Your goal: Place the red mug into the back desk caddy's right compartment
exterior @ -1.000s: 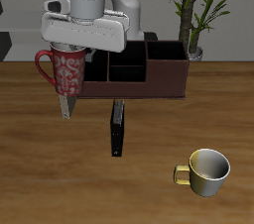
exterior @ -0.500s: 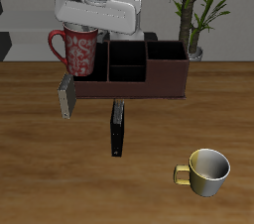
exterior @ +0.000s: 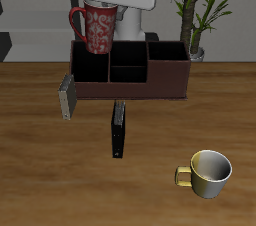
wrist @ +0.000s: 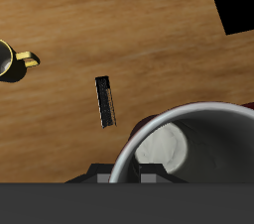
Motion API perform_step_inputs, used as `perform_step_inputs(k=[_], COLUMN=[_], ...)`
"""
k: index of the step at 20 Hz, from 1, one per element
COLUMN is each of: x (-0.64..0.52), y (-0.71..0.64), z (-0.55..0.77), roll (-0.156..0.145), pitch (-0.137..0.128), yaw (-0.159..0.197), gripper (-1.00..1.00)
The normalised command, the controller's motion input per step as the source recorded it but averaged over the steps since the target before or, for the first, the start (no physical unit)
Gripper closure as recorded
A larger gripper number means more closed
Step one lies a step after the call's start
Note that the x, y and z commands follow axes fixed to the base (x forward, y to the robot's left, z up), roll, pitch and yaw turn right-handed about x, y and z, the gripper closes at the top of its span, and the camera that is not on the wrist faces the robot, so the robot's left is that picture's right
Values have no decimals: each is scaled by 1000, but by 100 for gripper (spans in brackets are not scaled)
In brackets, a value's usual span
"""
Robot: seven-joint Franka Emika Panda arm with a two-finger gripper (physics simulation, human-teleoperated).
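The red mug (exterior: 98,28), speckled red and white with a loop handle, hangs upright in my gripper (exterior: 103,10), which is shut on its rim. It is above the back desk caddy (exterior: 130,82), over the end near the grey panel (exterior: 67,97). The right compartment (exterior: 168,53), wide and black-lined, is at the caddy's other end, apart from the mug. In the wrist view the mug's grey inside (wrist: 184,144) fills the space under the gripper (wrist: 124,171). The caddy is largely hidden there.
A yellow-and-cream mug (exterior: 207,172) stands near the table's front edge and also shows in the wrist view (wrist: 10,59). A thin dark flat object (exterior: 118,128) lies in front of the caddy. A potted plant (exterior: 195,10) stands behind the caddy's far end.
My gripper has lifted the red mug and carried it from beside the caddy's grey-panel end to above the caddy, moving along it towards the other end.
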Motion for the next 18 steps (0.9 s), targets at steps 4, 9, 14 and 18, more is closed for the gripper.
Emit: perform_step_inputs(k=[4,9,14,18], x=[-482,-463,-346,-195], y=[442,265,389,163], z=[219,152,4,79], roll=[33,-11,28,9], pitch=[-61,-27,-51,-35], yaw=[52,20,72,13], gripper=[100,100,100,100])
